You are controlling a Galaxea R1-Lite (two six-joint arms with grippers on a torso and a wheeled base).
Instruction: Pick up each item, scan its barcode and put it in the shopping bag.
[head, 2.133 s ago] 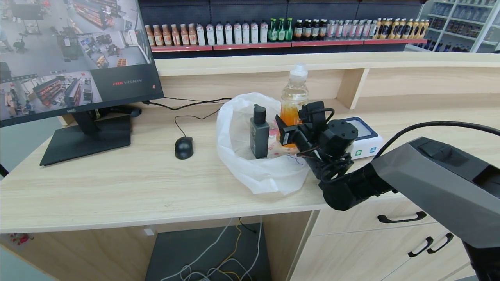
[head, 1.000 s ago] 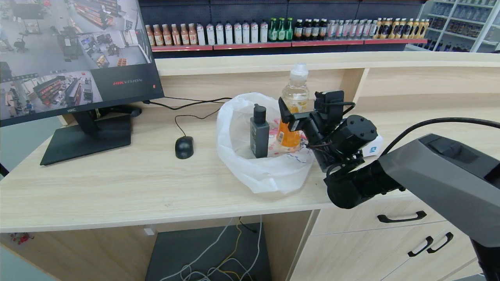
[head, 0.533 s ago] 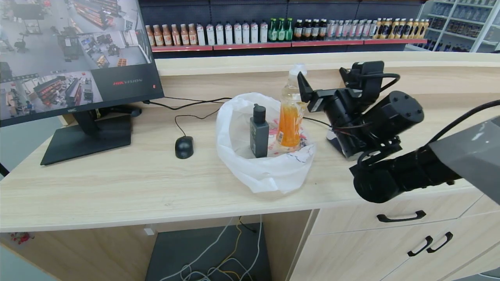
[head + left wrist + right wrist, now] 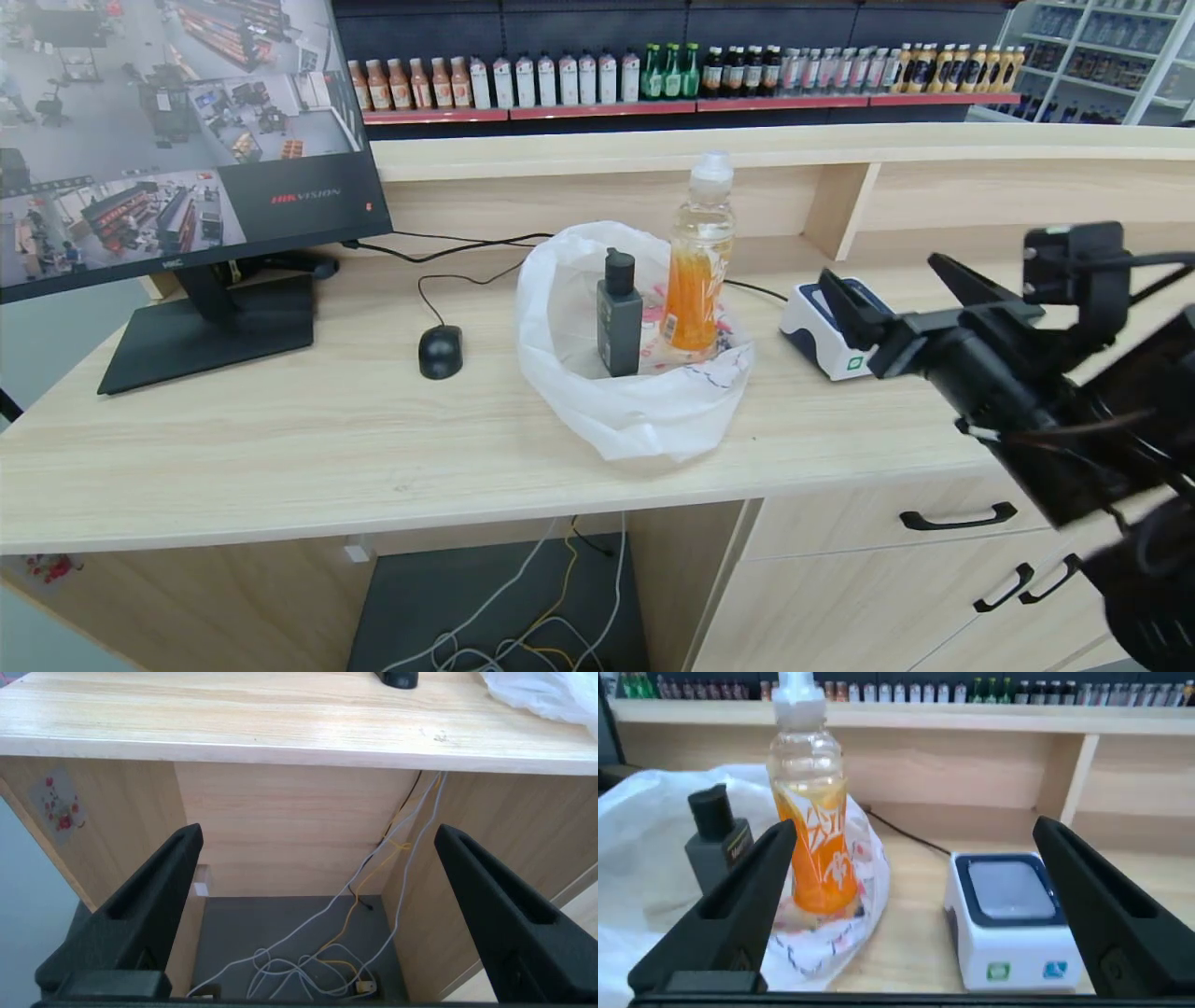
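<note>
The white shopping bag [image 4: 644, 420] sits open near the middle of the wooden counter [image 4: 280, 439]. Two items stand upright inside it: on the left a dark grey bottle with a black cap [image 4: 619, 322], and just beside it on the right a taller clear bottle of orange drink [image 4: 695, 271], whose white cap rises well above the bag's rim. Around the bag, from the left, a monitor [image 4: 177, 140] stands at the far end of the counter, and a black mouse [image 4: 440, 353] lies between it and the bag. My left gripper [image 4: 318, 840] hangs low in front of the counter with its fingers spread and empty, facing the cables [image 4: 374, 915] underneath. To the right of the bag lies the white barcode scanner [image 4: 826, 331], its window facing up. It sits between the bag and my right gripper [image 4: 882, 271], which is above the right part of the counter, fingers wide apart and holding nothing.
</note>
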